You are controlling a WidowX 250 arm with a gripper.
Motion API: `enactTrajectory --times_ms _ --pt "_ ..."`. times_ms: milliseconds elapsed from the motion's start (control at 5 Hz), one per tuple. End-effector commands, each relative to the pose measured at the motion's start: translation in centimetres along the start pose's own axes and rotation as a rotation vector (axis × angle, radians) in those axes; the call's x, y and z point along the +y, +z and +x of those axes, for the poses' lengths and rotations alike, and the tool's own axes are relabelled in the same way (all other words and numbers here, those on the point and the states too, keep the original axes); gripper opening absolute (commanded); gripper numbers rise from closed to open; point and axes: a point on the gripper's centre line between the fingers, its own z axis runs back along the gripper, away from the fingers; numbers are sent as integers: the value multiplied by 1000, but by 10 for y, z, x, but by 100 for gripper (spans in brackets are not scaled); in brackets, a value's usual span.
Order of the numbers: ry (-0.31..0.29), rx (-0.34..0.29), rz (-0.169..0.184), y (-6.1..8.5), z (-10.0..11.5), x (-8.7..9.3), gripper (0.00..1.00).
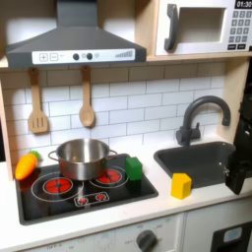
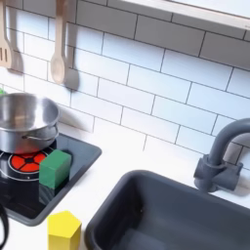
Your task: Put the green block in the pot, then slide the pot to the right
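Note:
The steel pot (image 1: 81, 156) (image 2: 24, 119) stands on the black stovetop (image 1: 59, 204), over the back of the two red burners. Just off its side, the green block (image 1: 133, 168) (image 2: 54, 168) rests on the stove's corner, at the pot's right in both exterior views and apart from it. The dark shape of my gripper (image 1: 239, 169) hangs at the first exterior view's right edge over the sink, far from the block and the pot. Its fingers are cut off by the frame edge, and nothing shows in them.
A yellow five-sided block sits on the white counter between the stove and the dark sink (image 1: 197, 162) (image 2: 166, 210). An orange carrot (image 1: 27, 165) lies at the stove's back left corner. A grey faucet (image 1: 200, 116) (image 2: 220, 161) rises behind the sink. Wooden utensils (image 1: 87, 106) hang on the tiled wall.

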Motion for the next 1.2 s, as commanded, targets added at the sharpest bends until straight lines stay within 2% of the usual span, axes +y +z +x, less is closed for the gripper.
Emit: enactTrajectory --times_ms 0,200,600,1000 --pt "0 2 0 0 0 0 100" --pt "5 -3 6 -2 18 3 100" --pt "-11 13 43 -13 46 13 100" --pt "-29 -26 63 -13 80 25 100"
